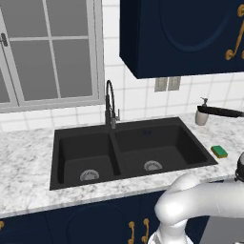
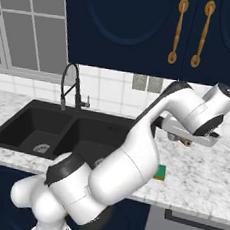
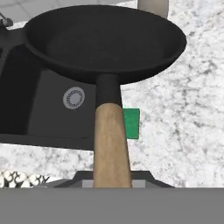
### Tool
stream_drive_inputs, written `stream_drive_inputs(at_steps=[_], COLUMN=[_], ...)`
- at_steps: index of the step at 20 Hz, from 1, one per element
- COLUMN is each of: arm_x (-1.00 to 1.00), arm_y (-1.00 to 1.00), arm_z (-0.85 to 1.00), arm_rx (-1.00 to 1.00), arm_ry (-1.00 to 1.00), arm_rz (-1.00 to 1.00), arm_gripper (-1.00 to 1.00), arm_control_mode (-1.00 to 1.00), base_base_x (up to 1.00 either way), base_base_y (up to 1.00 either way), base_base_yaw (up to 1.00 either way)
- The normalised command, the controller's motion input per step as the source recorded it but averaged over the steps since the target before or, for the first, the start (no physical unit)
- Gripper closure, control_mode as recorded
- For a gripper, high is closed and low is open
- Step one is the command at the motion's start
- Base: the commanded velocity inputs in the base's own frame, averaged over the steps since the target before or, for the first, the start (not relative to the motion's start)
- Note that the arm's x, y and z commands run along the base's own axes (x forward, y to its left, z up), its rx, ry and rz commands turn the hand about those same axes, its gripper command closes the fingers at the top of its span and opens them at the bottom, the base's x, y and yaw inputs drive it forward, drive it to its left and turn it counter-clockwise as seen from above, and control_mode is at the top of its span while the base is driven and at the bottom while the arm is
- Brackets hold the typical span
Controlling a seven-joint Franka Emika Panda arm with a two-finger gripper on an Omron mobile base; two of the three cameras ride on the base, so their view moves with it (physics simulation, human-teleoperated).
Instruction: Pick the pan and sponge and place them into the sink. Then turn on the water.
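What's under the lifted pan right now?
In the hand view, below the pan lie the sink's right basin with its drain, marble counter and the sponge, partly covered by the handle.

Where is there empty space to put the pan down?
Both basins of the sink are bare apart from their drains. Open counter lies left of the sink. Right of it is crowded: the sponge and soap bottle sit there, under the pan held in the gripper.
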Motion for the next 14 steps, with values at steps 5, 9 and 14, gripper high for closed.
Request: stream_drive_inputs(at_steps=[5,9,14], arm_x=[0.00,0.00,0.00], arm_y=[0.57,0.69,0.85], arm_z=[0.09,-0.10,-0.31], arm_rx=[0.02,0.00,0.00], arm_ry=[-0.16,-0.42,-0.63], arm_rz=[0.46,0.49,0.47], arm_gripper=[1.00,1.00,1.00], arm_control_mode=[-1.00,-1.00,-1.00], base_base_x=[0.00,0.00,0.00], base_base_y=[0.00,0.00,0.00], base_base_yaw=[0.00,0.00,0.00])
